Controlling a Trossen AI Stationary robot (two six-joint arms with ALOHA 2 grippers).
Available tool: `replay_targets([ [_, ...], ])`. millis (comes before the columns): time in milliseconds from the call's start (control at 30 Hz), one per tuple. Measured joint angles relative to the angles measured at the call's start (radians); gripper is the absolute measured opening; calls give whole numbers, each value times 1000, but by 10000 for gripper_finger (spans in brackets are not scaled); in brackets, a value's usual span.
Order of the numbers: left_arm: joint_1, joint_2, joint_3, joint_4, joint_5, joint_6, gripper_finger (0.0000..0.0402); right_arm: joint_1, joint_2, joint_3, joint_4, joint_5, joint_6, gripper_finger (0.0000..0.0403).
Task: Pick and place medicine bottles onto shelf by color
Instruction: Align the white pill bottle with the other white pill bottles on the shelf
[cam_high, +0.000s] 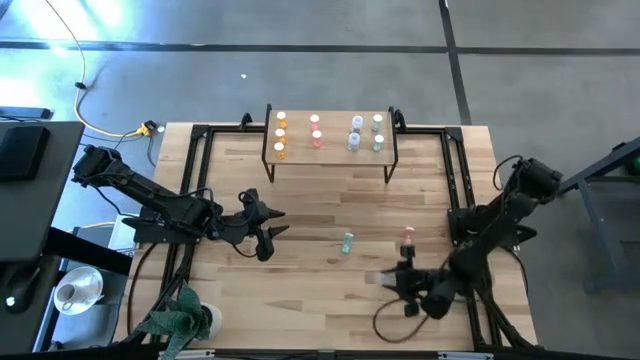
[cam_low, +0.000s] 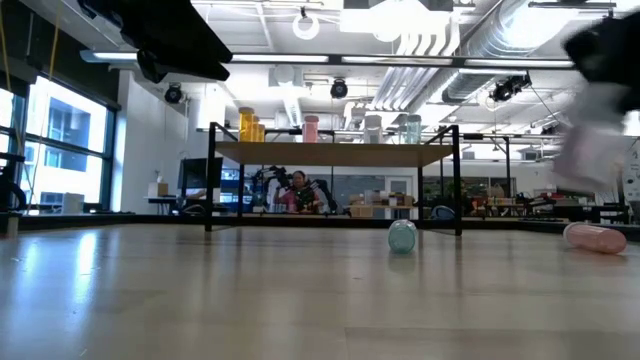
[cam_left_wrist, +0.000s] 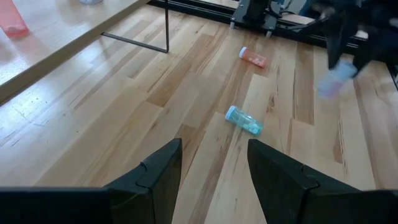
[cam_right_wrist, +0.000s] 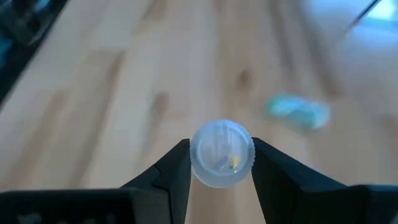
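right gripper (cam_right_wrist: 221, 163) clamped on a pale bottle (cam_right_wrist: 222, 154), blurred in the low view, left gripper (cam_left_wrist: 214, 165) open, teal bottle (cam_high: 347, 242) and pink bottle (cam_high: 409, 236) lying before the shelf (cam_high: 330, 150).

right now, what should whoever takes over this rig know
Right end effector: shut on a pale bottle, lifted off the table at the near right.
Left end effector: open and empty, at the table's left, facing a teal bottle lying on its side mid-table.
A pink-red bottle also lies on the table, to the right of the teal one.
Shelf at the far edge: orange bottles on its left end, then pink-red, pale and teal ones.
Left: shelve the held pale bottle with the pale group, then the two on the table.
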Motion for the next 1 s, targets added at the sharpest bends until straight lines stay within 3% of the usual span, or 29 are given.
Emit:
replay_targets([
  [200,0,0,0,0,2,1,172,-140,-135,0,10,86,-190,129],
  [633,0,0,0,0,3,0,172,-532,-426,6,336,50,-702,130],
  [833,0,0,0,0,3,0,172,-720,-454,125,341,9,-775,130],
  [1000,0,0,0,0,3,1,172,-855,-427,252,212,-89,-716,130],
])
